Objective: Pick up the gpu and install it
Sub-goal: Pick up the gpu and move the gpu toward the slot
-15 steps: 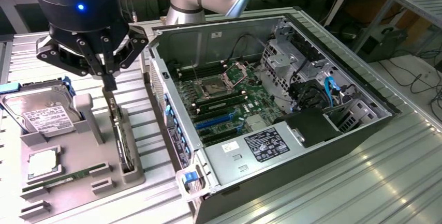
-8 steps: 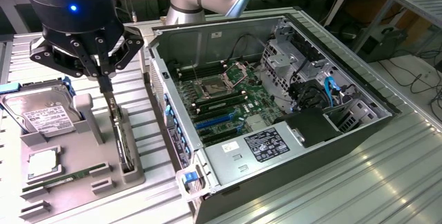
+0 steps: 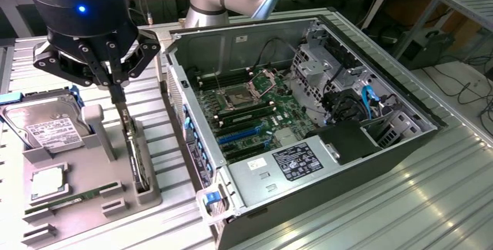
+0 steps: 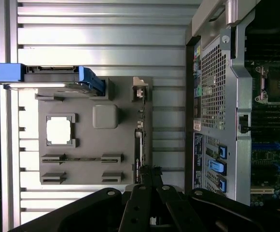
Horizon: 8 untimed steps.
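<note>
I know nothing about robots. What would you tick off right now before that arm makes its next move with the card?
1. Gripper closed on the gpu top edge: not ok, it is shut on nothing above the card.
2. Gpu lifted free of the gray holder: not ok, it stands on edge in its slot.
3. Computer case side open, motherboard exposed: ok.
4. Blue expansion slots free of cards: ok.
5. Grip firm enough to carry the card: cannot tell.

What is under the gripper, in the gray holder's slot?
The gpu stands on edge in the gray holder, with the gripper shut on nothing above it. Its lower edge sits in the slot, so the connector there is covered.
</note>
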Motion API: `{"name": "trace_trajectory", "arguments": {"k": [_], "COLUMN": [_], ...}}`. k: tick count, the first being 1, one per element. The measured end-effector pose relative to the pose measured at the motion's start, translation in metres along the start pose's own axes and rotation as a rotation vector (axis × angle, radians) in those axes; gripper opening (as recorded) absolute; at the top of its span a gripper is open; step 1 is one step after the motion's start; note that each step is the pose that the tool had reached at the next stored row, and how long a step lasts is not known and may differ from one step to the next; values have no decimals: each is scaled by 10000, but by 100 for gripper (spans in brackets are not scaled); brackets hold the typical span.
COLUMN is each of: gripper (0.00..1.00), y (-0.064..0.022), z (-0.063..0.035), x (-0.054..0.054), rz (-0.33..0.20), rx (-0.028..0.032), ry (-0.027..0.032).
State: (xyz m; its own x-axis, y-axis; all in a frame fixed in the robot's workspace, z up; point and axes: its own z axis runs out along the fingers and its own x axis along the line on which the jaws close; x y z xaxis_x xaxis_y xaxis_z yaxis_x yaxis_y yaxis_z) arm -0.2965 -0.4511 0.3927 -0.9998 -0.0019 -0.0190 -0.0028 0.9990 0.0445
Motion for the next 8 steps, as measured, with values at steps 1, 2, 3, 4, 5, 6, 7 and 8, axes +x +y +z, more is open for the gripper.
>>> {"name": "trace_trajectory", "arguments": {"k": [1,2,3,4,5,6,7,8], "gripper": [11,11,11,11,11,11,17,17], "y": [0,0,0,0,0,0,0,0], "z": [0,0,0,0,0,0,0,0], "x": [0,0,0,0,0,0,0,0], "rz": [0,0,0,0,0,0,0,0], "rx": [0,0,0,0,0,0,0,0], "ry": [0,0,0,0,0,0,0,0]}}
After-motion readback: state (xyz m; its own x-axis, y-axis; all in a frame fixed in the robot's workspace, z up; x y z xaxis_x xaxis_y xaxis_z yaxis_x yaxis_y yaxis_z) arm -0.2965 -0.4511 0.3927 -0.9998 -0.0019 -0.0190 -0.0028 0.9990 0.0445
